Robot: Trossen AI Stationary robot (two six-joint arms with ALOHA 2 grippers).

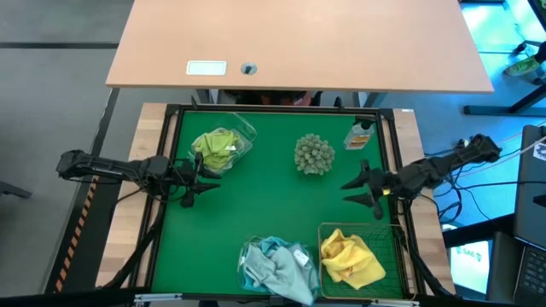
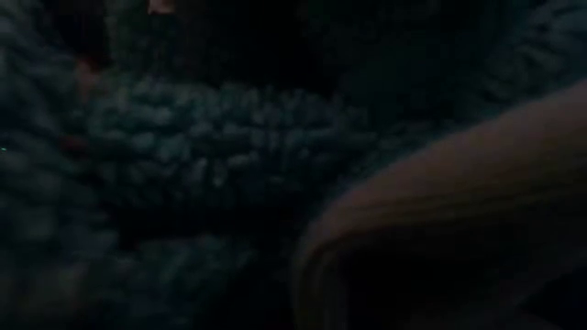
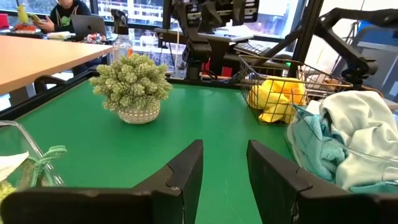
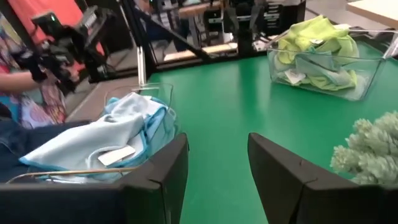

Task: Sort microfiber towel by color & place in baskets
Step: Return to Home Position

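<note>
Fingers of left gripper (image 3: 225,163) and right gripper (image 4: 217,155) gape empty; light blue towel (image 1: 277,269) heaps above its clear basket (image 1: 247,250), so a low retreat could snag it.

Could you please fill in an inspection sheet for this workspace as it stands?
Surface: green mat, no cloth loose on it.
Job's things: lime green cloths in left clear tub; light blue cloths in bottom clear tub; yellow cloth in wire basket.
Clutter: spiky plant ornament; orange-labelled bottle.
Grippers: left end effector open, empty, beside the lime tub; right end effector open, empty, between bottle and basket.
Cables: leads off the table's right side.
Surroundings: wooden desk; person at a laptop.
</note>
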